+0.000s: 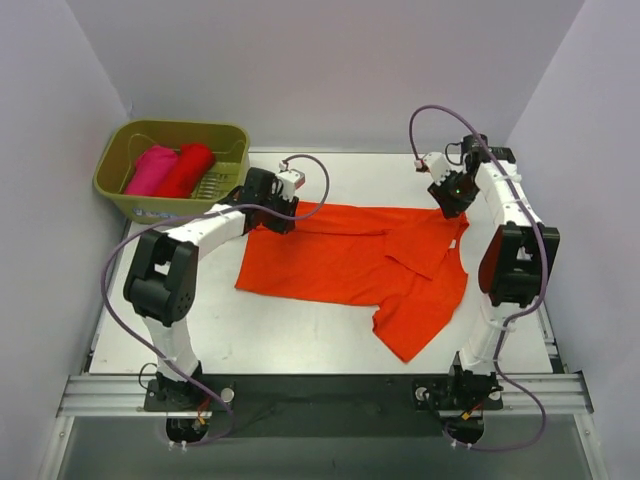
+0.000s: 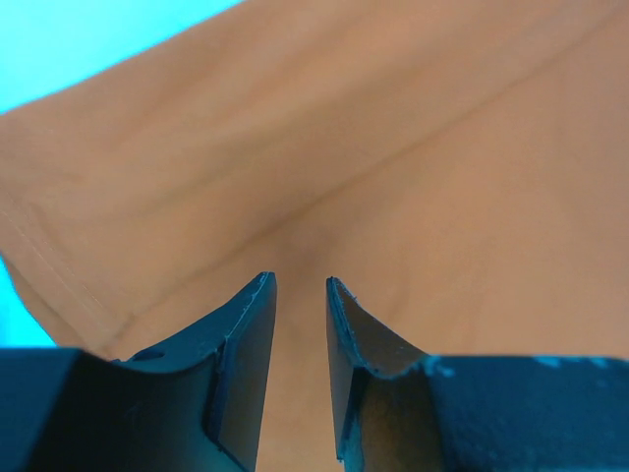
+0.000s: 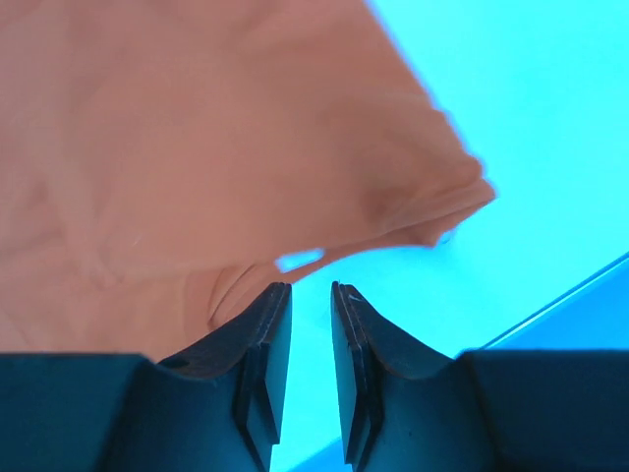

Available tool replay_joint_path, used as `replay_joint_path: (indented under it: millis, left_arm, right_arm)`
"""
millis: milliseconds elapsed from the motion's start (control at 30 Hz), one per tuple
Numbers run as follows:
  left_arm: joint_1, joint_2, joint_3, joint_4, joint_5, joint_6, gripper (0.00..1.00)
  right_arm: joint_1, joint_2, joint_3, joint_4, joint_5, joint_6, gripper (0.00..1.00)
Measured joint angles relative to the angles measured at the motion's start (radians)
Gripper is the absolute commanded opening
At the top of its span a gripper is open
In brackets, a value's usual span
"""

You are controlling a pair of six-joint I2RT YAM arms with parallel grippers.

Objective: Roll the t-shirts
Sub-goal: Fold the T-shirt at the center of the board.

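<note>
The bright orange t-shirt (image 1: 350,262) lies spread on the white table, one part folded over on its right side. My left gripper (image 1: 283,216) is at the shirt's far left corner. In the left wrist view its jaws (image 2: 300,282) stand a little apart just above the orange cloth (image 2: 393,147), gripping nothing. My right gripper (image 1: 455,203) is at the shirt's far right corner. In the right wrist view its jaws (image 3: 311,287) are a little apart over bare table, right beside the cloth's edge (image 3: 197,128). The magenta-pink t-shirt (image 1: 152,169) and the red t-shirt (image 1: 187,170) lie rolled in the basket.
The olive-green plastic basket (image 1: 231,136) stands at the far left corner of the table. White walls close in the left, right and back sides. The table (image 1: 300,325) shows bare in front of the orange shirt, and the arm bases stand at its near edge.
</note>
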Motion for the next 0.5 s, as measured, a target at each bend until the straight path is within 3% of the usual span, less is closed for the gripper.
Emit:
replay_joint_path:
  millis: [200,500]
  left_arm:
    - [-0.020,0.110,0.076,0.024,-0.168,0.019,0.37]
    - [-0.054,0.214,0.133,0.033,-0.318,0.032,0.37]
  right_arm:
    - [-0.020,0.267,0.226,0.019,0.055,0.196,0.17]
    - [0.028,0.441,0.286,0.007,0.256,0.156,0.13]
